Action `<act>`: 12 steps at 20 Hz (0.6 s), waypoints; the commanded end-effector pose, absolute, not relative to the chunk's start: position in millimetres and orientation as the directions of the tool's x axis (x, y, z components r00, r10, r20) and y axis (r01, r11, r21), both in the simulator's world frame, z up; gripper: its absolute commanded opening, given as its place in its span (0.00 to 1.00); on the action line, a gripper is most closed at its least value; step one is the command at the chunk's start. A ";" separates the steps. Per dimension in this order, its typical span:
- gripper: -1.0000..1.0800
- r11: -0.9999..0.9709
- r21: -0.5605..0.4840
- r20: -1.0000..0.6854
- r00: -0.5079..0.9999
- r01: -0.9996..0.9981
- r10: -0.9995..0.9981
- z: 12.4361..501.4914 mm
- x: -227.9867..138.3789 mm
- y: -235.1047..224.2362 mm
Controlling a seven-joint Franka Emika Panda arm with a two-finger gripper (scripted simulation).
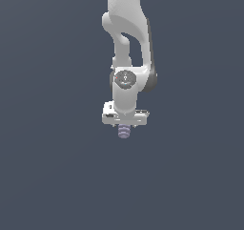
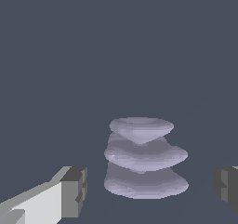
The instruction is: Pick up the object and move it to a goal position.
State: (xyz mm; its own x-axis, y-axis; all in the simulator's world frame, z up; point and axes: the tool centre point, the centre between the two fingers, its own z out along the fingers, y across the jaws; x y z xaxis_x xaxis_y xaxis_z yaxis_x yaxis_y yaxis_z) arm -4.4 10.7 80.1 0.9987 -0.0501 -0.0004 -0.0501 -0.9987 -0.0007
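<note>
The object (image 1: 125,131) is a small pale lavender-grey ribbed cylinder, like stacked rounded discs. In the exterior view it shows just below the white gripper (image 1: 125,125), near the picture's middle. In the wrist view the object (image 2: 144,158) lies between the two grey fingertips (image 2: 74,190), with a clear gap on each side. The gripper (image 2: 151,188) is open around it and the pads do not touch it. In the exterior view the fingers are hidden behind the white hand.
The white arm (image 1: 126,33) comes down from the top of the exterior view. Around it is only a flat, plain dark blue-grey surface (image 1: 52,167). No goal marker shows in either view.
</note>
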 end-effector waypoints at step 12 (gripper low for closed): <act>0.00 -0.999 0.000 0.000 0.999 -0.050 -0.050 39.4 -4.4 10.8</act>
